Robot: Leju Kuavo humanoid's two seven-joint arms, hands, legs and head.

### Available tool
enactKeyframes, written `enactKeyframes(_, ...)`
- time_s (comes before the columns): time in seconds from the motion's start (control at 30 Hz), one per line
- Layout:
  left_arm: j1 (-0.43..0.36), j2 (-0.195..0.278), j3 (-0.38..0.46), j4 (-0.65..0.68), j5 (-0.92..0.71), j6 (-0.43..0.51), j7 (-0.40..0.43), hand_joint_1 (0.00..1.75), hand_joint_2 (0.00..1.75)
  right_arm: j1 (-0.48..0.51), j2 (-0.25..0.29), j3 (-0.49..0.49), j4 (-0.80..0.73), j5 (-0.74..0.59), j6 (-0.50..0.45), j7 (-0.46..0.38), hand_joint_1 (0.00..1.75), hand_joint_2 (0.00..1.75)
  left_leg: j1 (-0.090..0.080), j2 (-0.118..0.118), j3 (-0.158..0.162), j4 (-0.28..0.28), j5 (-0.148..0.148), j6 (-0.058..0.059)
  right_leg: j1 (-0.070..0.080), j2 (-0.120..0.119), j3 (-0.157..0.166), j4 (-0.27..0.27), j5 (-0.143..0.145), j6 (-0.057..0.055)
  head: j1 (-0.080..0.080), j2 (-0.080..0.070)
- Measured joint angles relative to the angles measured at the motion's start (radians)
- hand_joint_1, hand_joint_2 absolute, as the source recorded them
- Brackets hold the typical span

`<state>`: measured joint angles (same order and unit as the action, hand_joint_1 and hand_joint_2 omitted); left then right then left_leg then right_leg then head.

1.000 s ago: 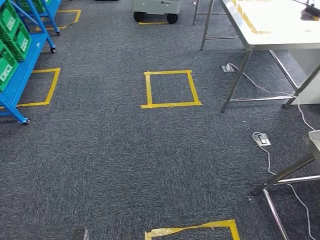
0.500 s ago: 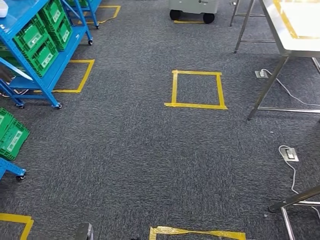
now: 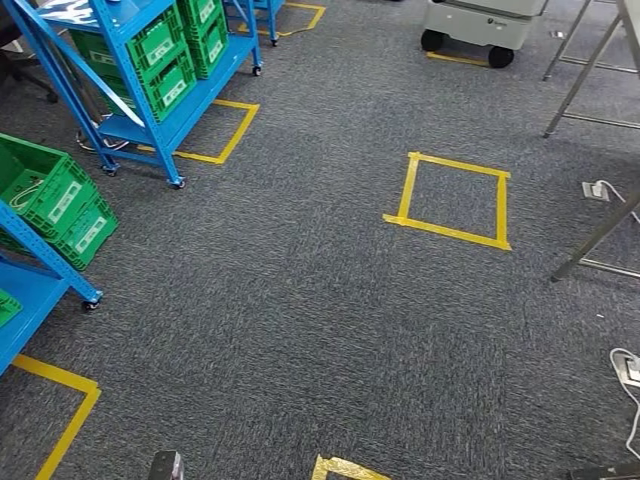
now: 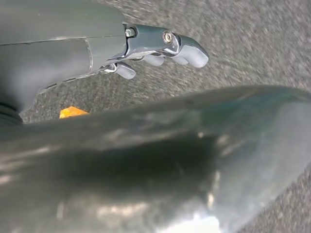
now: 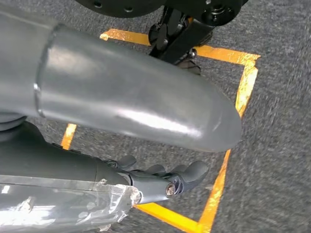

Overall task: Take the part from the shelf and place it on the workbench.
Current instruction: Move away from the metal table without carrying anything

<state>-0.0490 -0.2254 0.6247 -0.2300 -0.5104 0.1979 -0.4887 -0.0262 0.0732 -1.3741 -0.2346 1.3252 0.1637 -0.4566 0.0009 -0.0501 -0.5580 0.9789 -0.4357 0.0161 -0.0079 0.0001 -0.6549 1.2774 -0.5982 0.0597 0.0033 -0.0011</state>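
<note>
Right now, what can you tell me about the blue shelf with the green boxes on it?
The blue shelf is a metal rack on small wheels, standing on grey carpet at the upper left of the head view. Its painted frame has slanted braces and flat decks. Green plastic crates with white labels sit side by side on its levels. One corner stands by a yellow tape square on the floor. Its top runs out of the picture.

Our left hand [image 4: 161, 46] has a smooth grey cover, a dark linkage fixed with a bright silver screw, and pale grey rounded fingertips [image 4: 192, 53]. Our right hand [image 5: 161, 182] is darker grey, with a similar silver screw near its fingers [image 5: 194, 171] and clear crinkled wrap around its wrist.
</note>
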Motion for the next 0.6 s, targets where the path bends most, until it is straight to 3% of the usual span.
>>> enactKeyframes(0.07, 0.000, 0.000, 0.001, 0.000, 0.000, 0.000, 0.000, 0.00, 0.00, -0.001, -0.001, 0.000, 0.000, 0.000, 0.000, 0.000, 0.00, 0.00, 0.003, -0.028, 0.001, 0.002, 0.001, -0.006, -0.008, 0.029, 0.062, -0.137, 0.071, 0.003, 0.000, 0.000)
enactKeyframes(0.13, -0.001, 0.000, 0.001, 0.000, 0.000, -0.001, 0.000, 0.00, 0.00, -0.001, -0.002, 0.001, 0.000, 0.000, 0.000, 0.000, 0.00, 0.00, 0.003, -0.052, -0.004, 0.008, 0.002, -0.018, -0.015, 0.069, 0.110, -0.239, 0.102, 0.001, 0.000, 0.000)
enactKeyframes(0.17, -0.001, 0.000, 0.002, 0.000, 0.000, -0.001, 0.000, 0.00, 0.00, -0.002, -0.002, 0.001, 0.000, 0.000, 0.000, 0.000, 0.00, 0.00, 0.003, -0.063, -0.009, 0.009, 0.004, -0.025, -0.014, 0.078, 0.118, -0.254, 0.101, -0.004, -0.001, 0.000)
enactKeyframes(0.23, 0.003, 0.000, 0.003, 0.000, 0.000, -0.001, 0.000, 0.00, 0.00, -0.003, -0.002, 0.001, 0.000, 0.000, 0.000, 0.001, 0.00, 0.00, 0.007, -0.077, -0.016, 0.007, 0.010, -0.038, -0.011, 0.061, 0.120, -0.254, 0.105, -0.019, -0.002, 0.000)
enactKeyframes(0.3, 0.006, 0.000, 0.003, 0.000, 0.000, 0.000, 0.000, 0.00, 0.00, -0.004, -0.002, 0.001, 0.000, 0.000, 0.000, 0.001, 0.00, 0.00, 0.005, -0.041, -0.032, 0.035, -0.011, -0.047, -0.010, 0.039, 0.120, -0.256, 0.111, -0.034, -0.006, 0.000)
enactKeyframes(0.37, 0.003, 0.000, 0.004, 0.000, 0.000, 0.000, 0.000, 0.00, 0.00, -0.001, -0.002, 0.001, 0.000, 0.000, 0.000, 0.000, 0.00, 0.00, 0.002, 0.017, -0.083, 0.142, -0.073, -0.053, -0.008, 0.012, 0.118, -0.258, 0.112, -0.043, -0.011, 0.000)
enactKeyframes(0.43, 0.000, 0.000, 0.004, 0.000, 0.000, 0.000, 0.000, 0.00, 0.00, 0.004, -0.003, 0.002, 0.000, 0.000, 0.000, 0.000, 0.00, 0.00, 0.002, 0.036, -0.145, 0.275, -0.128, -0.055, -0.003, -0.020, 0.117, -0.258, 0.110, -0.047, -0.013, 0.000)
enactKeyframes(0.47, 0.001, 0.000, 0.004, 0.000, 0.000, 0.001, 0.000, 0.00, 0.00, 0.005, -0.003, 0.002, 0.000, -0.001, 0.000, 0.000, 0.00, 0.00, 0.002, 0.038, -0.157, 0.305, -0.131, -0.055, -0.002, -0.035, 0.117, -0.258, 0.110, -0.048, -0.013, 0.000)
enactKeyframes(0.5, 0.002, 0.000, 0.004, 0.000, 0.000, 0.001, 0.000, 0.00, 0.00, 0.004, -0.003, 0.002, 0.000, -0.001, 0.000, 0.000, 0.00, 0.00, 0.001, 0.039, -0.149, 0.293, -0.113, -0.053, -0.001, -0.048, 0.118, -0.258, 0.109, -0.048, -0.013, 0.000)
enactKeyframes(0.53, 0.003, 0.000, 0.005, 0.000, 0.000, 0.001, 0.000, 0.00, 0.00, 0.003, -0.003, 0.002, 0.000, -0.001, 0.000, 0.000, 0.00, 0.00, 0.000, 0.046, -0.120, 0.241, -0.081, -0.050, 0.000, -0.060, 0.120, -0.258, 0.108, -0.048, -0.013, 0.000)
enactKeyframes(0.6, 0.002, 0.000, 0.006, 0.000, 0.000, 0.001, 0.000, 0.00, 0.00, 0.000, -0.003, 0.002, 0.000, -0.001, 0.000, 0.000, 0.00, 0.00, -0.008, 0.093, -0.044, 0.098, -0.022, -0.040, 0.004, -0.080, 0.124, -0.256, 0.104, -0.044, -0.014, 0.000)
